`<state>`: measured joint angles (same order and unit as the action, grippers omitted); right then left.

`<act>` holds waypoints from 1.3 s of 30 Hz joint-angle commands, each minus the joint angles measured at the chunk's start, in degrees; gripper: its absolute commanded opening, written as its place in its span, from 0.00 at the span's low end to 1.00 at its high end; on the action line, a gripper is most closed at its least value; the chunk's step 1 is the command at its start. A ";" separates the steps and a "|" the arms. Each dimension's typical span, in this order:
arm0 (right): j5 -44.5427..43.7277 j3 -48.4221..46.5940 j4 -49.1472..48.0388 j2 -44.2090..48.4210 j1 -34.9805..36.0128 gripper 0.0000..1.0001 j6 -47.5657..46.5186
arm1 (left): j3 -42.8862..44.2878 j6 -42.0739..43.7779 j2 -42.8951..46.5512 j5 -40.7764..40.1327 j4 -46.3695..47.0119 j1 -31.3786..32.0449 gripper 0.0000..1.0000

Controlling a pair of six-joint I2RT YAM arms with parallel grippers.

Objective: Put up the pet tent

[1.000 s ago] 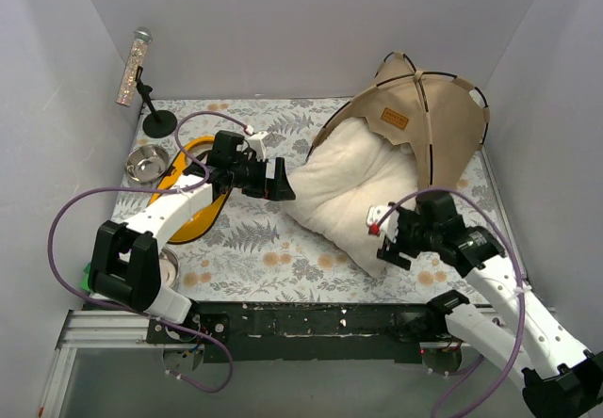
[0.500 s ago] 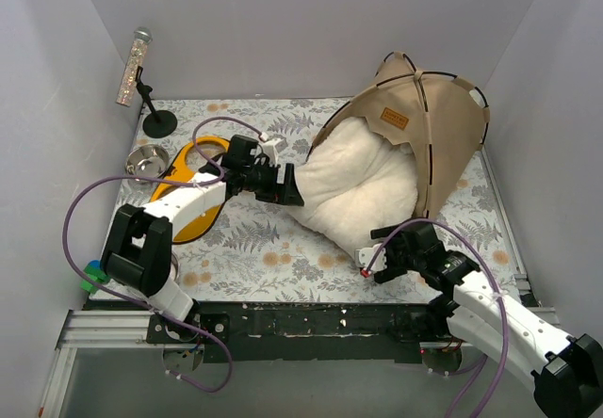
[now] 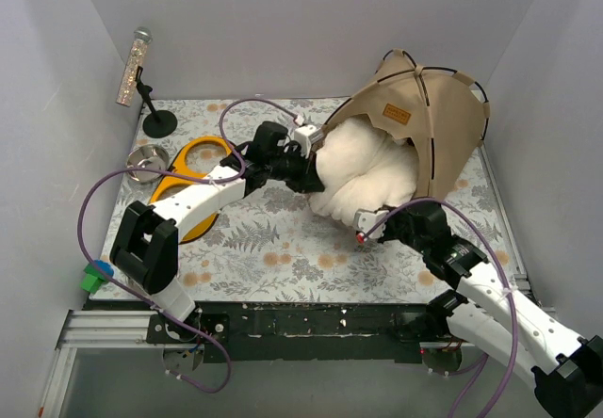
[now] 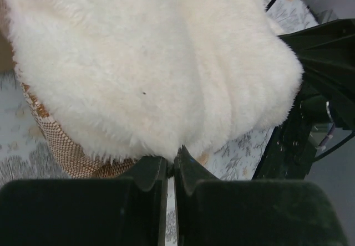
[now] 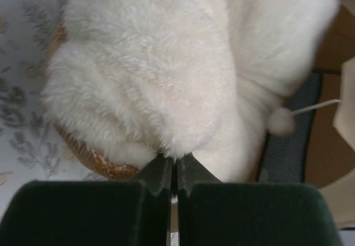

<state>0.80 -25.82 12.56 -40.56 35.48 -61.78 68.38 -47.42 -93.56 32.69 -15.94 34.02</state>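
Observation:
The tan pet tent stands at the back right with black poles and a label patch, its arched doorway facing left. The fluffy cream-white cushion lies bunched up, half inside that doorway. My left gripper is at the cushion's left edge and my right gripper at its near edge. In the left wrist view my gripper is shut, tips buried in the cushion's fur. The right gripper is likewise shut on the cushion. A white pom-pom dangles beside the tent's dark lining.
A yellow bowl stand lies at the left beside a steel bowl. A glittery wand on a black base stands at the back left corner. A green object sits at the near left edge. Grey walls enclose the floral mat.
Both grippers went from open to shut at the cushion's edges. Both arms moved toward the tent, and the cushion bunched up and shifted into the doorway.

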 commanded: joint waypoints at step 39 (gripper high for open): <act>-33.14 -6.78 -53.19 -39.16 -9.11 0.01 -9.85 | 29.35 6.72 -35.37 -14.67 27.12 4.39 0.04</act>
<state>-34.76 -34.92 -36.21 -77.84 27.42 -68.07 95.15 -44.40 -125.97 20.49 14.79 37.63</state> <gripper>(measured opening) 0.031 0.022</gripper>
